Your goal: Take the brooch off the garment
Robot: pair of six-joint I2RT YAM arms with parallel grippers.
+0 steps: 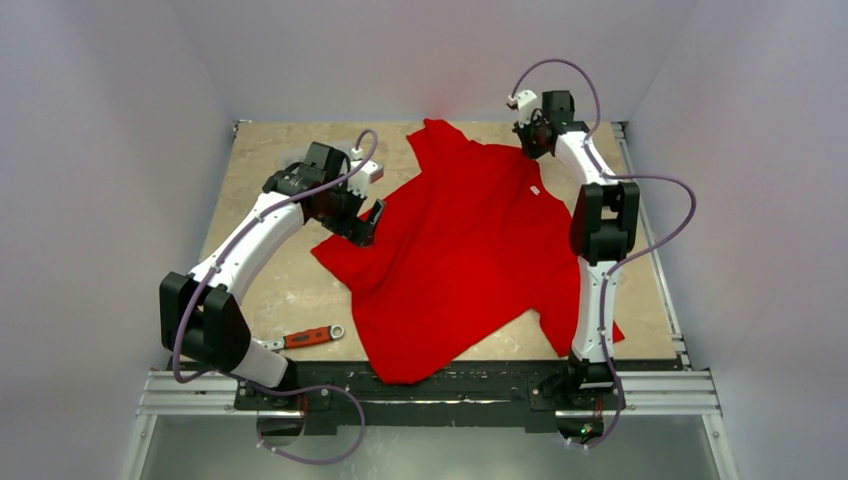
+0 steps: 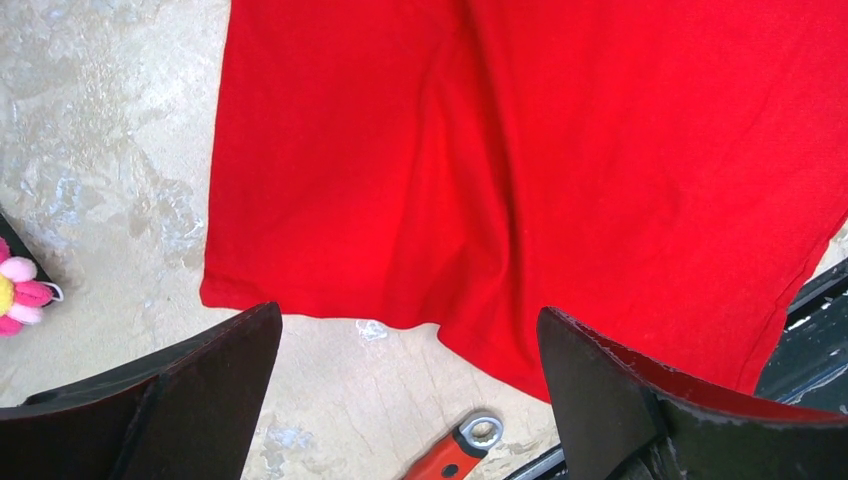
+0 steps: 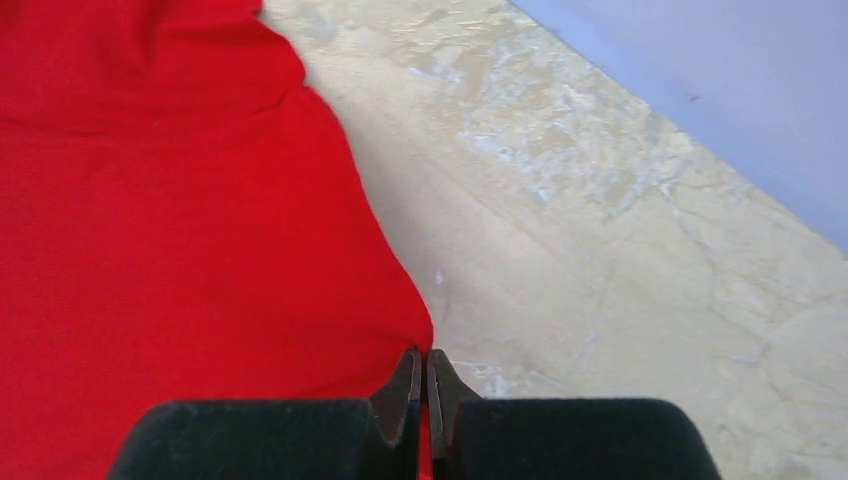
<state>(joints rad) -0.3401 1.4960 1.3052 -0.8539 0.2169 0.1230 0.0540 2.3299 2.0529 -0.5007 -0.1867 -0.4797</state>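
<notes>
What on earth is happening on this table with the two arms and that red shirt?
Two robot arms are working over a bright red cloth T-shirt spread on a mottled beige table. The right arm's fingers are pinched shut on the shirt's far edge. The left arm's fingers stand wide open by the shirt's left edge, holding nothing. A small pink flower-shaped brooch with a yellow centre appears to lie on bare table beside the shirt.

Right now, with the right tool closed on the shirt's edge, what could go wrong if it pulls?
The right tool grips only the edge of the garment; the cloth may slip out.
The wrench lies close to the hem; dragged cloth might catch it.
The open left tool faces cloth, while the brooch sits at its camera's left edge, seemingly on the table; it could miss.
</notes>
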